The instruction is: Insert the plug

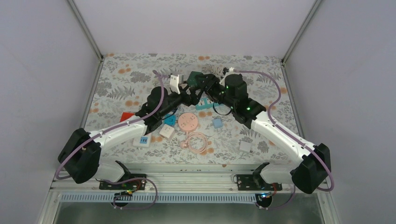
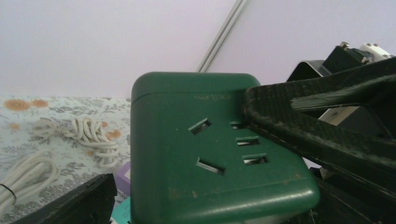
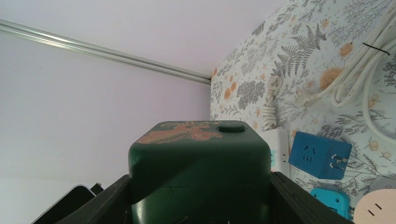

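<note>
A dark green socket cube (image 1: 196, 78) is held up in the air over the back of the table. My right gripper (image 1: 201, 86) is shut on it, and in the right wrist view its fingers (image 3: 105, 203) press both sides of the cube (image 3: 196, 158). In the left wrist view the cube (image 2: 187, 154) fills the middle with its slotted face towards the camera. My left gripper (image 1: 187, 92) stands around the cube. Its one visible finger (image 2: 74, 200) is a little off the cube's side, and the other is hidden behind the right gripper's finger (image 2: 317, 130). No plug shows in either gripper.
Loose adapters lie on the flowered table: blue ones (image 1: 169, 120) (image 1: 217, 122), a teal piece (image 1: 205, 105), white ones (image 1: 166, 132) (image 1: 245, 146), a red block (image 1: 126, 115). There is also a pink disc (image 1: 188, 122) and a coiled pink cable (image 1: 198, 142). White cords (image 2: 28, 175) lie at the back.
</note>
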